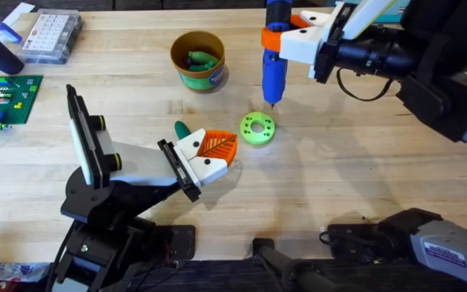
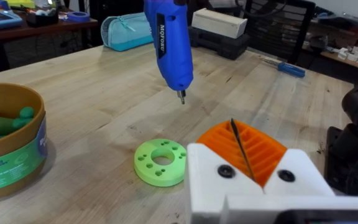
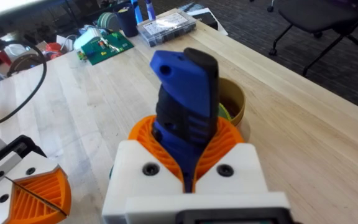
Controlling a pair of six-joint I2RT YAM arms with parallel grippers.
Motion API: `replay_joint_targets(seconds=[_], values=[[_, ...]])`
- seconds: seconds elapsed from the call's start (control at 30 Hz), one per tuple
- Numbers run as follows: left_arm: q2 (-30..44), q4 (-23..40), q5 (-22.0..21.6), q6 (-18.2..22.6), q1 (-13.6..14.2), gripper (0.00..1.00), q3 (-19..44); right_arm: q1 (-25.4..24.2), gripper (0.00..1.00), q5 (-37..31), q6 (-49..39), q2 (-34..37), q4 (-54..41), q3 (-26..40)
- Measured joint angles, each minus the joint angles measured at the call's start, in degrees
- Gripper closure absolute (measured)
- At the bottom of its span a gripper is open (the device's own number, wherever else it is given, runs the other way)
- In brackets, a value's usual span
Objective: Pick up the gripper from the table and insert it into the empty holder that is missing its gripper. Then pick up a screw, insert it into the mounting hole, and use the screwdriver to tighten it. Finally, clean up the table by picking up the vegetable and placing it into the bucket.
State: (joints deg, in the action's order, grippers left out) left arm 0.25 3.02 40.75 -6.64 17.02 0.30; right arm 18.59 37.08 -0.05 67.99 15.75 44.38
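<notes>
Overhead view: the left hand [image 1: 217,154] lies low over the middle of the wooden counter [image 1: 363,170], its white blocks and orange ribbed pads pressed together with nothing between them. A green vegetable [image 1: 182,129] pokes out just behind it on the counter. Just beside the hand's tip sits a green ring-shaped disc [image 1: 257,128]. The right hand [image 1: 298,36] reaches in from the far right and grips the blue screwdriver [image 1: 274,69], which hangs upright, tip down, above the counter near the disc. The bucket [image 1: 198,60] stands farther back, to the left of the screwdriver, with green pieces inside. A clear parts box [image 1: 51,35] and a green board [image 1: 5,99] lie near the far left edge.

Left wrist view: the left hand [image 2: 244,146] shows its two orange pads meeting along a thin dark seam, closed and empty. The disc [image 2: 160,162] lies flat just ahead of it. The screwdriver [image 2: 169,43] hangs above the counter [image 2: 104,93], its dark tip clear of the wood and beyond the disc. The bucket [image 2: 8,140] stands off to one side, green shapes inside.

Right wrist view: the right hand [image 3: 188,158] is clamped on the screwdriver [image 3: 185,106], the orange pads wrapping its blue body. The bucket [image 3: 232,102] peeks out behind it. The left hand [image 3: 33,193] sits at the lower corner, pads together.
</notes>
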Motion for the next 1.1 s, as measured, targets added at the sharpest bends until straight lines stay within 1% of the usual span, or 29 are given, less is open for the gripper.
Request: replay_joint_targets(seconds=[0.27,0.33,0.43,0.5,0.57,0.8,0.9,0.97,1.1], values=[[0.0,0.1,0.0,0.0,0.0,0.987,0.0,0.0,0.965,-0.3,-0.2,0.7,-2.4,-0.5],[0.0,0.1,0.0,0.0,0.0,0.987,0.0,-0.1,0.965,-1.2,-0.8,0.7,-3.9,-0.5],[0.0,0.2,0.0,0.0,0.0,0.987,0.0,-0.1,0.965,-4.6,-3.8,0.7,-9.4,-0.6],[0.0,0.2,0.0,0.0,0.0,0.987,0.0,-0.1,0.963,-7.9,-8.2,0.7,-13.0,-0.7],[0.0,0.2,0.0,0.0,0.0,0.987,0.0,-0.1,0.964,-11.5,-14.6,0.7,-15.7,-0.8],[0.0,0.2,0.0,0.0,0.0,0.987,0.0,-0.2,0.965,-22.9,-41.3,1.0,-20.8,-0.9],[0.0,0.2,0.0,0.0,0.0,0.987,0.0,-0.2,0.965,-27.1,-52.0,2.9,-22.8,-0.8],[0.0,0.2,0.0,0.0,0.0,0.987,0.0,-0.2,0.963,-29.1,-57.3,5.1,-24.3,-0.9],[0.0,0.2,0.0,0.0,0.0,0.987,0.0,-0.3,0.964,-31.3,-62.6,8.4,-26.4,-0.9]])
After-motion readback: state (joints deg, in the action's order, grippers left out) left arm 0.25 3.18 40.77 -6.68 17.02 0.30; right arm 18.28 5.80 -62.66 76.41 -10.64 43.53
